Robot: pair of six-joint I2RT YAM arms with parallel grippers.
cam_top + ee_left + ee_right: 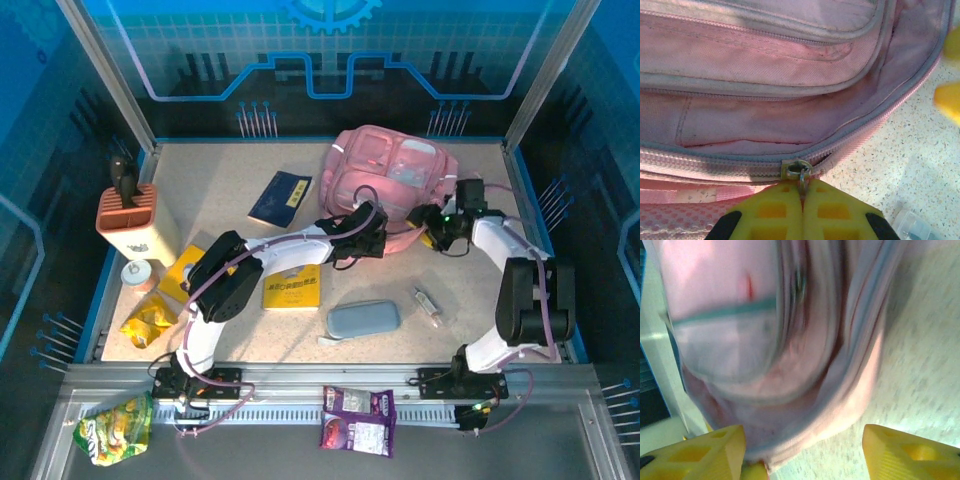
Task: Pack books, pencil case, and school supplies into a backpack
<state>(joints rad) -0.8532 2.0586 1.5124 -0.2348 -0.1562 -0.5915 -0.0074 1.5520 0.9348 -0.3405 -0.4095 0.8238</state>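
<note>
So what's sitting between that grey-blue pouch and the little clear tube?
Nothing. In the top external view the pencil case and the small clear tube lie apart, with only bare speckled table between them.

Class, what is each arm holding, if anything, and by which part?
The left gripper pinches the metal zipper pull of the backpack between its shut fingers. The right gripper has its fingers apart at the backpack, clamping nothing.

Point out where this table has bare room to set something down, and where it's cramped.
Free: the far-left stretch between the block holder and the navy book; the near strip between the yellow book and the front edge of the table, left of the pencil case. Crowded: around the backpack mouth, and the left edge by the yellow snack bag.
</note>
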